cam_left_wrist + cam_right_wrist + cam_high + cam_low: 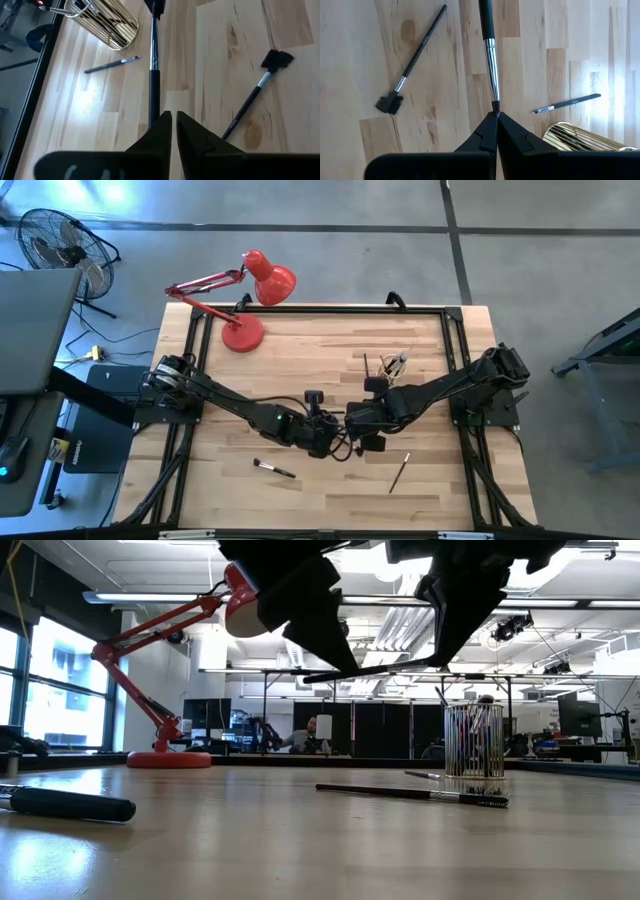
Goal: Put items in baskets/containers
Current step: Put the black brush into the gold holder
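One makeup brush [380,668] with a dark handle and silver ferrule hangs level above the table's middle, held by my right gripper alone. My left gripper [173,117] is nearly shut beside its handle end, my right gripper [496,116] shut at its bristle end; they slant down towards each other [338,425]. The small clear cup [385,368], striped in gold, stands upright on the table far-right of them with a few brushes in it. Loose brushes lie flat on the table: one near-left [272,468], one near-right [400,472], and a thin one beside the cup [112,64]. My left gripper is nearly shut beside the brush's dark handle near its free end [152,107]; the handle runs in under the fingers. The brush runs straight on ahead of the fingers, level and lifted clear of the table. My right gripper pinches the brush's bristle tip [495,106] between the free ends of its two fingers, coming steeply down from the table's right. The ferrule and handle run straight on ahead of the fingers, clear of the table.
A red desk lamp [245,300] stands at the far-left corner. A black frame [300,310] runs along the table's edges. Bare wood lies along the near edge between the loose brushes. In the low view the room and a seated person [310,735] show behind.
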Tool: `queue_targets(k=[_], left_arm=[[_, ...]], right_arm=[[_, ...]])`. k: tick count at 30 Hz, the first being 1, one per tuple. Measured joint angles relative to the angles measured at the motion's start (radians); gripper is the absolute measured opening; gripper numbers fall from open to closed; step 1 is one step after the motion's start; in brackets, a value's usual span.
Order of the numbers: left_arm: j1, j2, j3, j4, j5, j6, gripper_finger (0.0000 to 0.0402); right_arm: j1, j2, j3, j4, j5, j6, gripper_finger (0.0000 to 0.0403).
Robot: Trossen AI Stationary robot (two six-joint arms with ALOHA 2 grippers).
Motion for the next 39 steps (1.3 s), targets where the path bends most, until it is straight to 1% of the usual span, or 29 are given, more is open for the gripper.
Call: queue_targets(k=[7,11,14,20,24,27,29,31,33,35,39], left_arm=[[0.000,0.000,0.000,0.004,-0.006,0.000,0.0061],[0.000,0.000,0.000,0.005,-0.043,0.000,0.0078],[0.000,0.000,0.000,0.008,-0.052,0.000,0.0086],[0.001,0.000,0.000,0.007,-0.044,-0.004,0.0088],[0.008,0.000,0.000,-0.012,-0.045,-0.024,0.0088],[0.028,0.034,0.003,-0.022,-0.047,-0.057,0.0088],[0.031,0.041,0.000,-0.060,-0.047,-0.074,0.0088],[0.039,0.050,0.003,-0.041,-0.055,-0.079,0.0088],[0.045,0.078,0.005,-0.027,-0.041,-0.082,0.0088],[0.048,0.084,-0.003,-0.062,-0.031,-0.082,0.0088],[0.050,0.099,0.003,-0.020,-0.021,-0.083,0.0088]], right_arm=[[0.000,0.000,0.000,-0.026,-0.001,0.027,0.0000],[0.000,0.000,0.000,-0.028,-0.009,0.027,0.0000],[0.000,0.000,0.000,-0.028,-0.020,0.027,0.0000],[0.000,0.000,0.000,-0.023,0.018,0.018,0.0000],[0.000,0.000,0.000,-0.013,0.024,0.016,0.0000],[0.000,0.000,0.000,-0.012,0.020,0.016,0.0000],[-0.001,0.000,0.000,-0.016,0.016,0.016,0.0000],[-0.001,0.000,0.000,-0.008,0.016,0.015,0.0000],[0.000,0.000,0.000,-0.015,0.016,0.015,0.0000],[-0.001,0.001,-0.001,-0.015,0.015,0.015,0.0000],[0.000,0.000,0.000,-0.004,0.014,0.008,0.0000]])
